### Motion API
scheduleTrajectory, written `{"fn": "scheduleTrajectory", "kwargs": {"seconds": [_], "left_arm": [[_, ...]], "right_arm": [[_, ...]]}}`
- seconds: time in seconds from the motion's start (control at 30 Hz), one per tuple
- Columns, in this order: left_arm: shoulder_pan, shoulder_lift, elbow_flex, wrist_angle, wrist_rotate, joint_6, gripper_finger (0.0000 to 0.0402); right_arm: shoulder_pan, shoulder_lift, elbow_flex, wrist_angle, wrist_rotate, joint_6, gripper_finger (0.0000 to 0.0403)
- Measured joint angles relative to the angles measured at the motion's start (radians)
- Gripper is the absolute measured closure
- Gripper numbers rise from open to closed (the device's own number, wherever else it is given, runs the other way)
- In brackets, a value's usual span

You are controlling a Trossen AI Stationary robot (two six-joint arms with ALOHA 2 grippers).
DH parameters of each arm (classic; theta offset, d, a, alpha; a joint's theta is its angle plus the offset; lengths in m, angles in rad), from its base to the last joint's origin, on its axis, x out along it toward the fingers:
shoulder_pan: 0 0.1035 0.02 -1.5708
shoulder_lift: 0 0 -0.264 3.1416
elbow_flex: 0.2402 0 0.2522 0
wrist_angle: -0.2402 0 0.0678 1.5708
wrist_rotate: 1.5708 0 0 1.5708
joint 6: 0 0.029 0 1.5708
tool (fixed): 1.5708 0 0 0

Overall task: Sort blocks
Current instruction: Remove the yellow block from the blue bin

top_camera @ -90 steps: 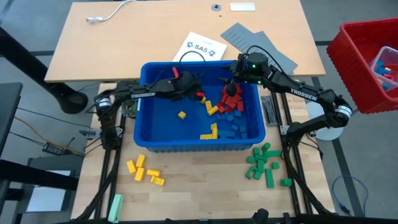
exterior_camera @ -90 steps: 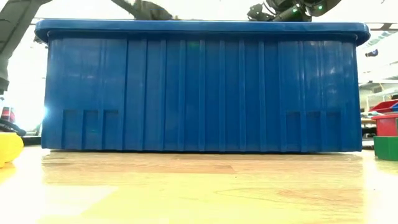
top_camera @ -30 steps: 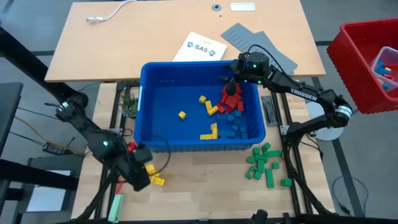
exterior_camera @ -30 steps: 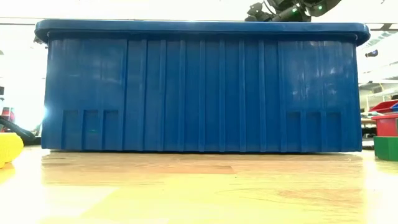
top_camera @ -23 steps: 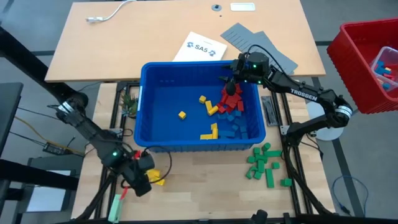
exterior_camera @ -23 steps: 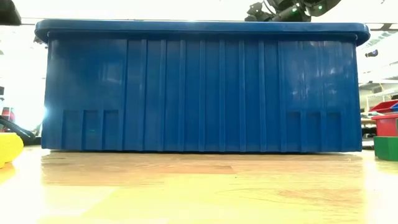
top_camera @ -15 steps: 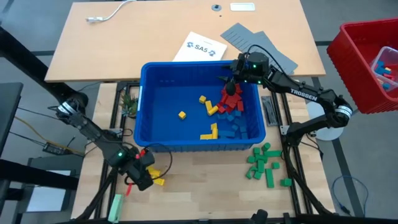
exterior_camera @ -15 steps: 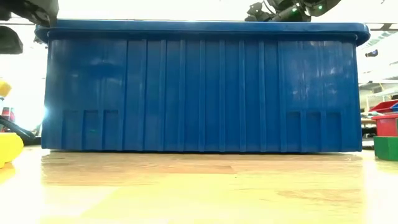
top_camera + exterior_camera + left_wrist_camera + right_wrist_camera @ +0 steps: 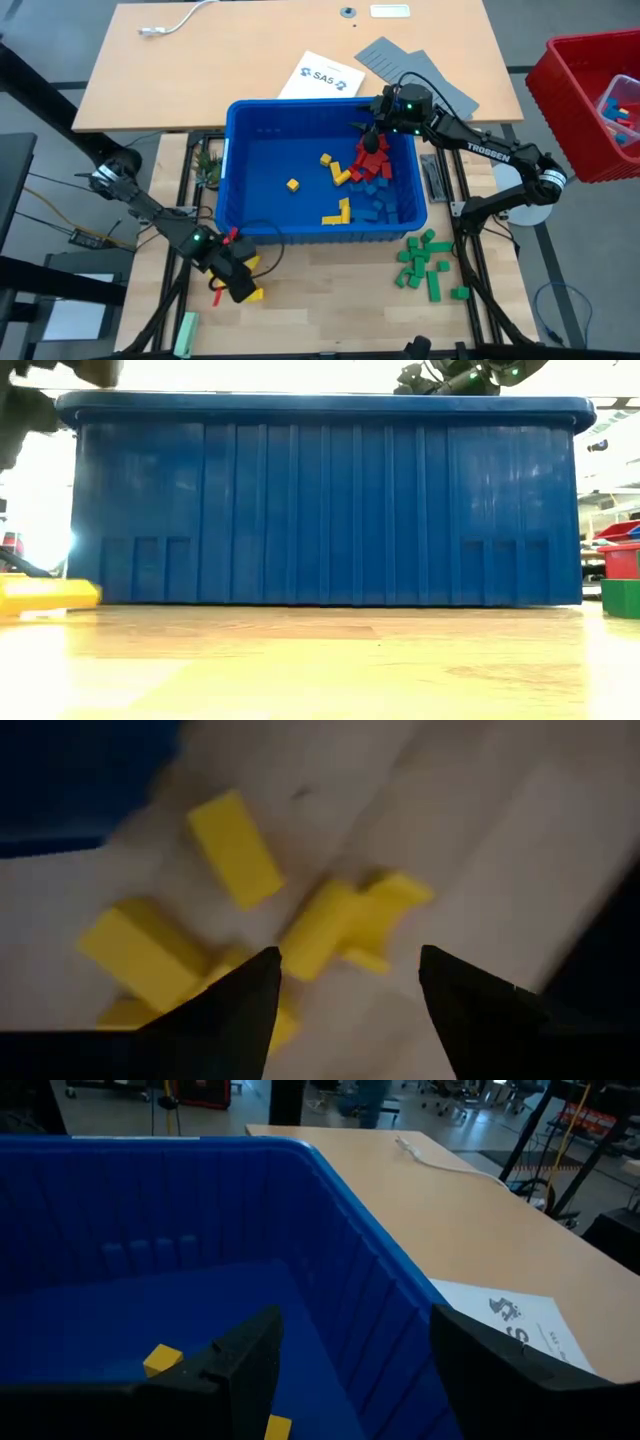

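moved: left gripper shifted slightly since half a second ago, now over the yellow blocks on the bench in front of the blue bin; jaws stood narrower a second back, now spread wide and empty. red tag on the gripper just beside the left jaws. right gripper unchanged, parked inside the bin's far right corner, jaws apart, holding nothing.

left wrist view: yellow bricks scattered ahead of the open jaws, one cluster right between the two fingers, touching each other, none gripped. blue bin wall off beyond them.

right wrist view: looking along the bin's inner wall, a couple of yellow blocks on the bin floor ahead of the jaws, fingers spread. printed sheet on the wooden table past the bin rim.

inside the bin near the right jaws: red blocks directly under and beside them, blue blocks a bit nearer the front wall, loose yellow ones toward the bin middle. green blocks piled on the bench outside the bin's front right corner, well apart from both jaws.

low view: bin front wall filling most of it, one yellow block lying flat at the bin's left end, green block at the right edge.
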Motion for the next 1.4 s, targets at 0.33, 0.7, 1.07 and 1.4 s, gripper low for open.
{"fn": "scheduleTrajectory", "kwargs": {"seconds": [0.33,0.7,1.07,1.4], "left_arm": [[0.066,-0.006,0.31,0.002,-0.082,0.003,0.0152],[0.309,-0.004,0.513,-0.163,-0.399,0.353,0.0152],[0.529,-0.004,0.518,-0.221,-0.373,0.66,0.0157],[0.609,-0.033,0.518,-0.23,-0.475,0.839,0.0183]], "right_arm": [[0.0,0.0,0.0,0.002,0.0,-0.026,0.0165],[0.0,0.0,0.0,0.003,0.0,-0.003,0.0165],[0.054,0.022,0.008,0.074,-0.007,0.032,0.0165],[0.095,0.305,0.24,-0.181,0.058,0.058,0.0165]]}}
